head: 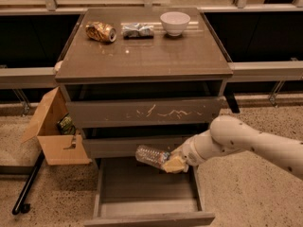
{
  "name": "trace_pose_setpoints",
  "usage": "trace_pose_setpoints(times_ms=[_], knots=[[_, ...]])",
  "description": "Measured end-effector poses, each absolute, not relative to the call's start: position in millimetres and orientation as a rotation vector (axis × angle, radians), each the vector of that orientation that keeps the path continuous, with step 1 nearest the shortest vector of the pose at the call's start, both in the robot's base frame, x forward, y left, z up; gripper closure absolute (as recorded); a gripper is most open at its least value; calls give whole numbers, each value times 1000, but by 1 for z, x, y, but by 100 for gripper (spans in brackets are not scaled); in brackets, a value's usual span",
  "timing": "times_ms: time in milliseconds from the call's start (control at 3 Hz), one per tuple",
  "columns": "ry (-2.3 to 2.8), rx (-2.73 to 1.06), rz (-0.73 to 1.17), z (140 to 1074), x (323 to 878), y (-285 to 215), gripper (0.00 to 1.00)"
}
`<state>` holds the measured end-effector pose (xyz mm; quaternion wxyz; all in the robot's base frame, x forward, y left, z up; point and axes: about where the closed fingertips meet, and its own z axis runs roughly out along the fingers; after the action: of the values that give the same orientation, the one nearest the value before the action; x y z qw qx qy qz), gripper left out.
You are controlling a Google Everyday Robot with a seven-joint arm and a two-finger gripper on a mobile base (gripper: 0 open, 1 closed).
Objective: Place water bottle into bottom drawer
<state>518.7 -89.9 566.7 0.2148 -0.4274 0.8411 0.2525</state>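
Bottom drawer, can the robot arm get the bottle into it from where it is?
Probably yes. The bottom drawer is pulled open, and the end effector holds the water bottle just above the drawer's back part, with nothing showing between them.

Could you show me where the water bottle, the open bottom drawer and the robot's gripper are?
water bottle [149, 155]: camera view, on its clear ribbed body.
bottom drawer [142, 189]: camera view, on its bare tray floor.
gripper [173, 164]: camera view, between its jaws, shut on the bottle above the drawer.

No legible text, even on the water bottle [149, 155] in the hand [173, 164].
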Motion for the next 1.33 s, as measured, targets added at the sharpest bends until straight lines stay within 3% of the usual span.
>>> trace_pose_setpoints(times_ms=[667,1333], knots=[[2366,-1154,749,530,516,-82,100],[2395,-1188,593,394,565,-115,100]])
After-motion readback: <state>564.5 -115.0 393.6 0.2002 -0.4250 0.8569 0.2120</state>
